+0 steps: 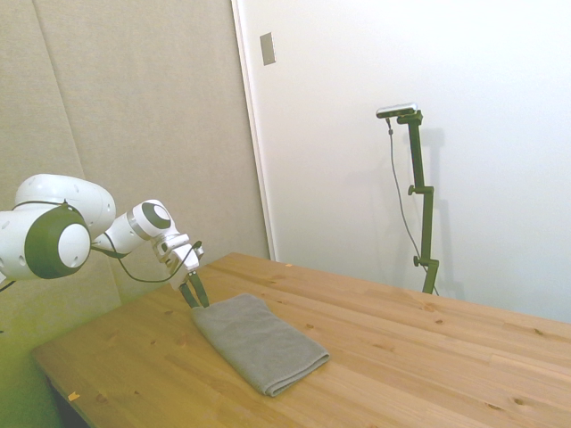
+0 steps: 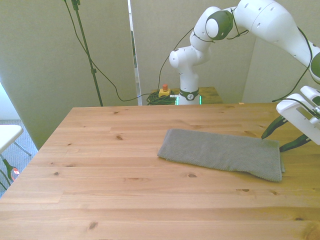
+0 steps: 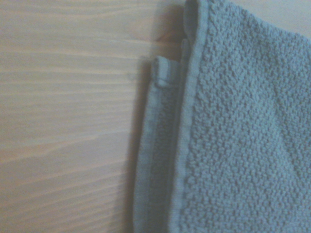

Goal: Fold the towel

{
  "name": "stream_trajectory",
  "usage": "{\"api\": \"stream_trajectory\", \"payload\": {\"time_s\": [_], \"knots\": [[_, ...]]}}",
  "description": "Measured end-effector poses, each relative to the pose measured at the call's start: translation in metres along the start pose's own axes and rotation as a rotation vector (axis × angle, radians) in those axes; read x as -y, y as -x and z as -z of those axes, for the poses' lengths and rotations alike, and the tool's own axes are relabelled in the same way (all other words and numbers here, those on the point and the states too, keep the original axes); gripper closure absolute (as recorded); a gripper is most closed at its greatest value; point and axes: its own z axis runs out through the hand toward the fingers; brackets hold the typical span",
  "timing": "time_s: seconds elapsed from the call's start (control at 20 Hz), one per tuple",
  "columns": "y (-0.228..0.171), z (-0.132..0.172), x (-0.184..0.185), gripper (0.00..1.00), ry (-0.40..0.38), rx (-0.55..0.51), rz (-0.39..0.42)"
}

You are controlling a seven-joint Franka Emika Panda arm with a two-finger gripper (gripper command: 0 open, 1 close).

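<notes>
Towel (image 2: 222, 154) soft, limp, light; layered hems stacked at gripper-side end. Gripper (image 2: 281, 138), fingers apart, at towel's 3 o'clock end in front view; pinch top hem there

White Franka arm (image 2: 260, 20); dark joint caps; black cable; dark fingers (image 1: 198, 294)

From the side view you look across the table (image 1: 428, 348) from off one edge, the arm entering at frame left. Your front view faces the robot's base at top middle. Both share the towel (image 1: 259, 343); your wrist view sits close over its layered edge (image 3: 165, 145).
</notes>
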Motion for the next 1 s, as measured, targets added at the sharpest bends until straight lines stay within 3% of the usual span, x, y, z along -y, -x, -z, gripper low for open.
{"api": "stream_trajectory", "payload": {"time_s": [0.2, 0.25, 0.6, 1.0], "knots": [[-0.009, -0.013, -0.007, 0.00, 0.034, -0.013, 0.024], [-0.011, -0.016, -0.008, 1.00, 0.041, -0.013, 0.028], [-0.018, -0.025, -0.015, 1.00, 0.057, -0.009, 0.034], [-0.010, -0.026, -0.014, 1.00, 0.015, -0.004, 0.051]]}}
